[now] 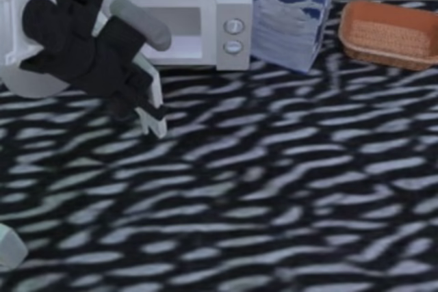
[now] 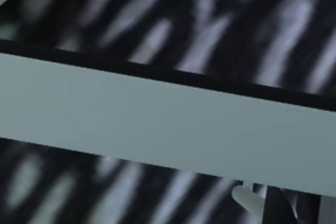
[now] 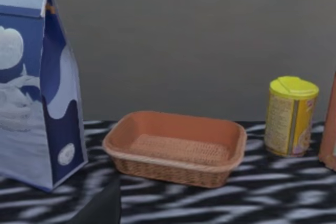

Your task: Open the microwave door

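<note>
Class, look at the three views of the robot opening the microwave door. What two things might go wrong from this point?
1. The left end effector sits at the outer edge of the microwave door, which has swung out from the microwave; a shallow hold there may slip off.
2. The blue-and-white carton stands right beside the microwave, so dragging the oven sideways might topple it.

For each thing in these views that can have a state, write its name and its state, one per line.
microwave door: swung open, jutting out over the table
microwave: upright, cavity exposed
left end effector: at the door's outer edge
carton: upright, top closed
basket: upright, empty
yellow can: upright, lid on
</note>
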